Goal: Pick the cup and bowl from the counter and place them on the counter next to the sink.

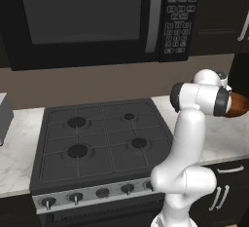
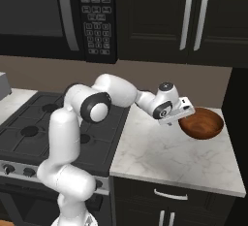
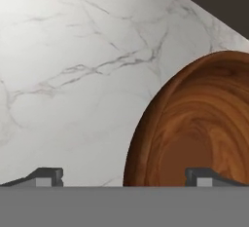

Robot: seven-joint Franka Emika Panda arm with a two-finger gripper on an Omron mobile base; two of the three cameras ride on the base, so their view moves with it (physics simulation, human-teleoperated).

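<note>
The reddish-brown bowl (image 2: pixel 202 123) rests on the white marble counter (image 2: pixel 160 157) to the right of the stove; its edge also peeks out behind the arm (image 1: pixel 239 105). My gripper (image 2: pixel 181 119) hangs at the bowl's left rim, tilted downwards. In the hand view my gripper (image 3: pixel 125 177) is open, its fingertips (image 3: pixel 44 176) set wide apart, one over bare counter (image 3: pixel 73 50) and the other over the inside of the bowl (image 3: pixel 194 123), with the rim between them. The green cup and the sink are out of view.
A black stovetop (image 1: pixel 102 138) with burners and front knobs lies left of the bowl's counter. A black microwave (image 1: pixel 97 16) hangs above it, and dark cabinets (image 2: pixel 193 16) above the counter. A tall dark panel (image 2: pixel 238 123) closes the counter's right end. A grey object (image 1: pixel 4 116) sits far left.
</note>
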